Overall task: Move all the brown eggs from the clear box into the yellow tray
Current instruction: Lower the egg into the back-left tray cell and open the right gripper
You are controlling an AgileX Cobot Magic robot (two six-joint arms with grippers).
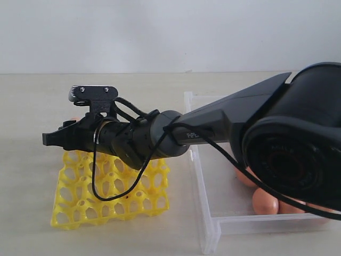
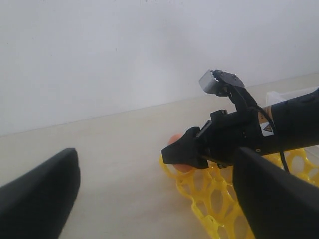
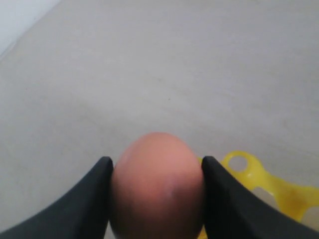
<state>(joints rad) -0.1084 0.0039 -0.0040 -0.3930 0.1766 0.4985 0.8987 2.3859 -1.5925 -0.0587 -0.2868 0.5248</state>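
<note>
Right gripper (image 1: 53,140) stretched across to the left part of the pale counter (image 1: 32,106), jaws closed on one smooth orange-brown oval egg (image 3: 157,189). Egg pinched from both sides, one dark jaw flat against each flank, rounded end poking out past the jaw tips. Held over the bright yellow openwork plastic egg tray (image 1: 106,197), at the tray corner nearest the counter's far edge and the white wall (image 1: 170,32). Resting in a cup or just above it: cannot tell, with the underside hidden behind the jaws and the tray rim.

Left gripper (image 2: 156,164) back over the counter's left side, looking toward the right gripper. Jaws spread wide apart, gripping nothing.

Large shallow box of clear plastic (image 1: 205,213) on the right part of the counter, just beside the tray, with a narrow strip of bare counter between the two. More orange-brown eggs (image 1: 265,201) bunched inside the box toward the counter's near edge. At least three showing, the rest hidden behind the bulky black right arm (image 1: 287,138).
</note>
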